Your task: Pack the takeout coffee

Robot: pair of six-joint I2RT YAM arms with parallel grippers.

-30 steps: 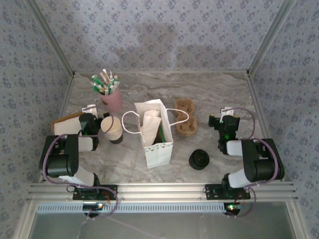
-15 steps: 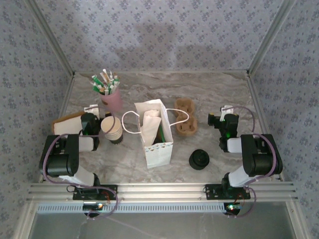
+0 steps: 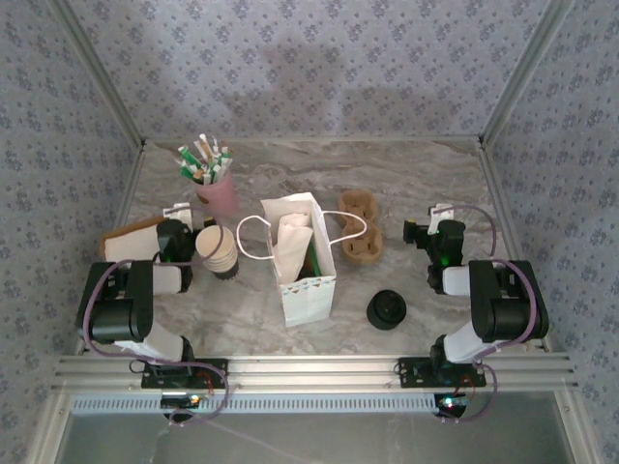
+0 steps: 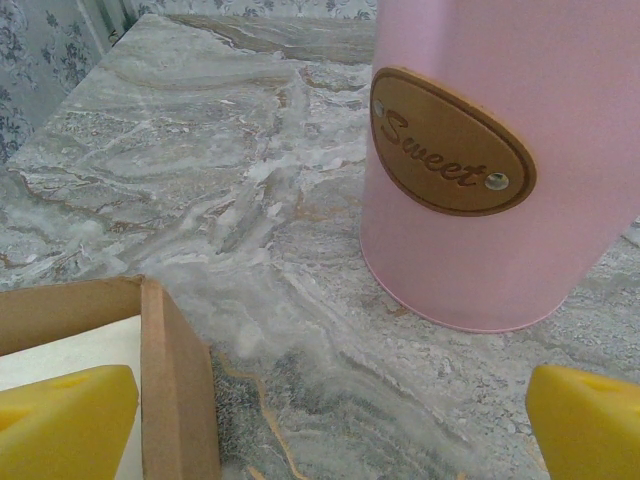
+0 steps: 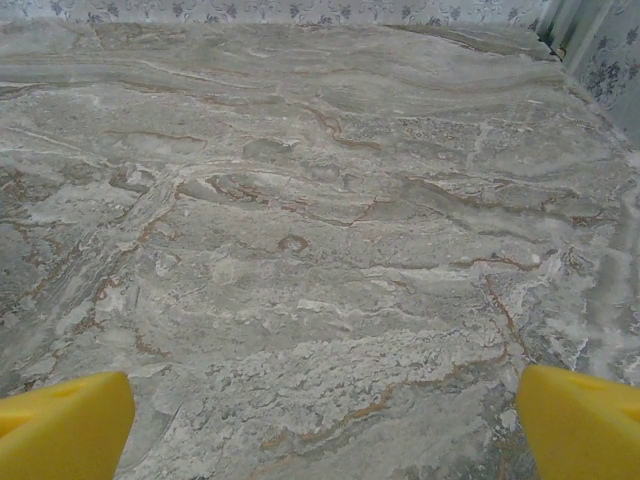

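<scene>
A white paper bag [image 3: 308, 280] stands open at the table's middle. Inside it a dark greenish shape [image 3: 312, 259] that looks like the takeout coffee cup stands next to white paper; its lid is too small to make out. My left gripper [image 3: 184, 217] rests low at the left and points at the pink tin [image 4: 490, 160]. In the left wrist view it [image 4: 335, 430] is open, with bare table between its yellow fingertips [image 4: 65, 420]. My right gripper [image 3: 430, 222] rests at the right, open over bare marble [image 5: 325, 430].
A stack of paper cups [image 3: 216, 249] stands left of the bag. Black lids [image 3: 387, 309] are piled to the bag's right front. A cardboard cup carrier [image 3: 360, 227] lies behind them. The pink tin [image 3: 215, 191] holds sticks. A cardboard box [image 4: 175, 390] sits by my left fingertip.
The right arm has drawn back slightly toward the right side, its gripper still open. The left arm and the objects have stayed put.
</scene>
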